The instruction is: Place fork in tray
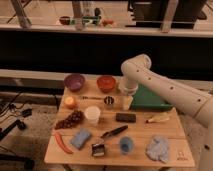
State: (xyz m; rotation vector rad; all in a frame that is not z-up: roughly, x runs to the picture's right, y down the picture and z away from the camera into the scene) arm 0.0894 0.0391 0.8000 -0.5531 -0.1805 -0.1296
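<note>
The fork [92,97] is a thin dark utensil lying flat on the wooden table, between the purple bowl [74,81] and a small metal cup [109,100]. The green tray [151,100] stands at the back right of the table, with its left part hidden behind my arm. My gripper [127,103] points down over the table at the tray's left edge, just right of the metal cup. It is about a bowl's width to the right of the fork and is not touching it.
An orange bowl [106,82] sits behind the gripper. On the table are an orange fruit [70,102], grapes [70,120], a white cup [92,114], a black block [126,117], a banana [157,119], a black-handled utensil [114,132], a brush [98,148], a blue cup [126,145] and a blue cloth [159,147].
</note>
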